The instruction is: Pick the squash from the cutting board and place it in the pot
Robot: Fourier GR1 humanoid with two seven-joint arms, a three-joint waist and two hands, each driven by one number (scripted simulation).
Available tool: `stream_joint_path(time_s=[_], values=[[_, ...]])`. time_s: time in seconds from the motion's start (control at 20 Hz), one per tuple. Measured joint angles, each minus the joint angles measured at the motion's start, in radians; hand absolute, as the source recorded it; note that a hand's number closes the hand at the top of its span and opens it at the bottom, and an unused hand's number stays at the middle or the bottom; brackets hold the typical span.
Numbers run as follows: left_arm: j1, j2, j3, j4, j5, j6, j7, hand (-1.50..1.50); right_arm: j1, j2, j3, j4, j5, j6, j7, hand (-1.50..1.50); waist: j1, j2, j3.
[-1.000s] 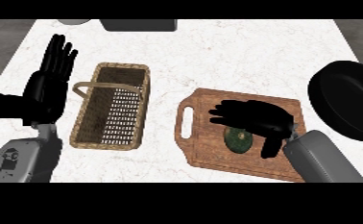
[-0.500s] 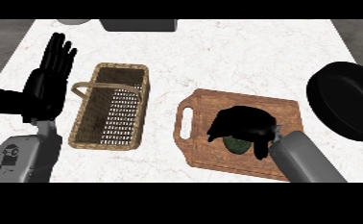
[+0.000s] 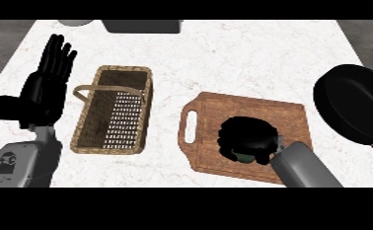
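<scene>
Head view, right hand (image 3: pixel 247 136) curled over squash (image 3: pixel 246 157), on cutting board (image 3: pixel 247 113)

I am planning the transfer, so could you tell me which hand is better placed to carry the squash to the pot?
Right. The right hand is curled over the squash on the cutting board, beside the pot; the left hand rests open to the left of the basket.

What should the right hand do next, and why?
Probably lift straight up. The right hand is curled over the squash, which sits low on the cutting board. Raising it first should let it clear the rim of the black pot to the right.
</scene>
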Motion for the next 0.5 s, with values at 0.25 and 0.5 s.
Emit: stream_joint_path(time_s=[0.25,0.5], values=[[-0.017,-0.008,-0.004,0.001,-0.011,0.011,0.010,0.00,-0.008,0.030,-0.103,0.000,0.005,-0.027,0.114,1.50,-0.003,0.007,0.003],[-0.015,-0.001,0.004,-0.006,-0.012,0.014,0.010,0.00,-0.067,0.072,-0.347,0.075,-0.011,-0.041,0.450,1.50,-0.017,0.025,0.009]])
